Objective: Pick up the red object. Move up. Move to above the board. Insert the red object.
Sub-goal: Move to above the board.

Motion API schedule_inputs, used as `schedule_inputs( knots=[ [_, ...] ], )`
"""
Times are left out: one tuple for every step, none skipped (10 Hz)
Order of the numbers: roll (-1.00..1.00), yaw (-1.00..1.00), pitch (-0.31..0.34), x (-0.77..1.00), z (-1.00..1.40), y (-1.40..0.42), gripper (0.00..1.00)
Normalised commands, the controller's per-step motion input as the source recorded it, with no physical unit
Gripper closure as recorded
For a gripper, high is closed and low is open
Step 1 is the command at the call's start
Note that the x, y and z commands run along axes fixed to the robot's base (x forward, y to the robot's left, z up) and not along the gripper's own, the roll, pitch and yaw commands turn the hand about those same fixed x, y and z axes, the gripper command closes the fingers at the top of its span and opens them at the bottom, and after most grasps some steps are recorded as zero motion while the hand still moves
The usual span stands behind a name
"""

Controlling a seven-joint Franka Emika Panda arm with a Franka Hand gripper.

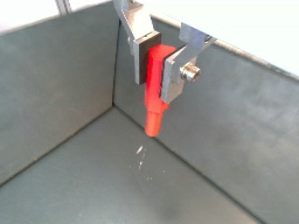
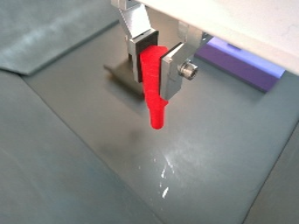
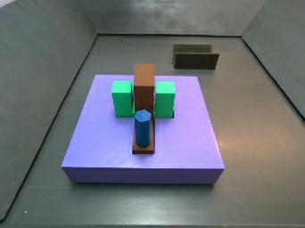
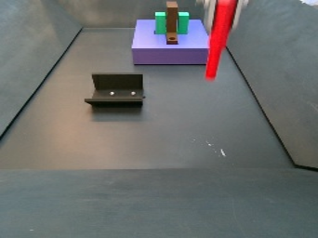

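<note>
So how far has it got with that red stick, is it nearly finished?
Picking up looks done: the gripper is shut on the red object, which hangs clear of the grey floor in both wrist views. In a side view the stick is high up but off to the side of the board, not above it. Left to do: carry it over the board, then insert it.

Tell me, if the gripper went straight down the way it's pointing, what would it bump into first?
Probably just the bare floor. The gripper holds the red object pointing down, so its tip would touch first. The board sits off to the side, though exact depth is hard to judge.
</note>
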Motion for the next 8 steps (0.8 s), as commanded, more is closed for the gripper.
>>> schedule_inputs(
  knots=[
    [-0.02, 0.00, 0.084, 0.04, 0.83, 0.01, 1.00],
    [0.00, 0.00, 0.077, 0.03, 0.39, 0.00, 1.00],
    [0.01, 0.00, 0.052, 0.03, 0.21, 0.00, 1.00],
    [-0.11, 0.01, 0.147, 0.10, 0.15, -1.40, 1.00],
    [-0.07, 0.01, 0.130, 0.09, 0.14, -1.40, 1.00],
    [-0.01, 0.01, 0.078, 0.09, 0.14, -1.40, 1.00],
    [-0.03, 0.01, 0.010, 0.09, 0.14, -1.40, 1.00],
    [-0.01, 0.01, 0.014, 0.09, 0.14, -1.40, 1.00]
  ],
)
